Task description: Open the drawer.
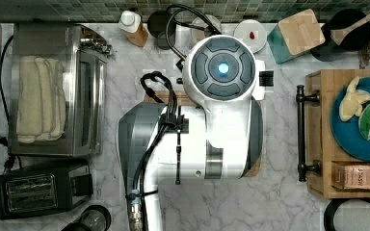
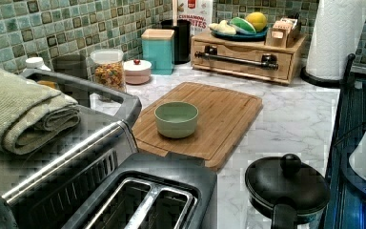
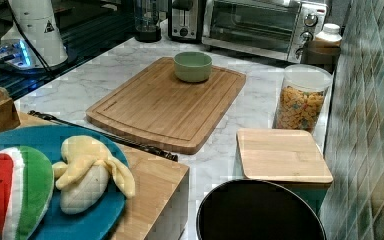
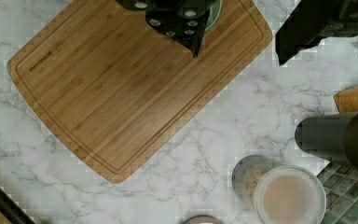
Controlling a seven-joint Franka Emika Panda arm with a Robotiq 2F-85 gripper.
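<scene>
The gripper [image 4: 186, 25] shows in the wrist view as a dark body with silver screws hanging above the cutting board [image 4: 135, 84]; whether its jaws are open or closed cannot be told. It holds nothing that can be seen. A sliver of the green bowl [image 4: 216, 14] peeks out just beside the gripper body, and the bowl sits on the board.

In the left view, the green bowl [image 2: 176, 119] stands upright on the near-left part of the cutting board [image 2: 219, 114], which lies flat on the marble counter [image 2: 290, 119]. From the bowl, the drawer [image 2: 243, 59] lies toward 1 o'clock, well apart, at the back of the counter. It is closed, its black bar handle [image 2: 236, 59] running across its front on two posts. A blue plate [image 2: 240, 36] with toy fruit rests on top of the drawer box.

In the top view, the white arm [image 1: 221, 96] covers the middle of the counter, and the drawer's handle [image 1: 301, 132] stands at 3 o'clock from it, apart from the arm. At 9 o'clock sits a toaster oven [image 1: 53, 91] with a folded towel [image 1: 38, 98] on top, and a black toaster [image 1: 41, 190] at 7 o'clock.

In the right view, a jar of cereal [image 3: 300, 100] stands at 3 o'clock from the board.
</scene>
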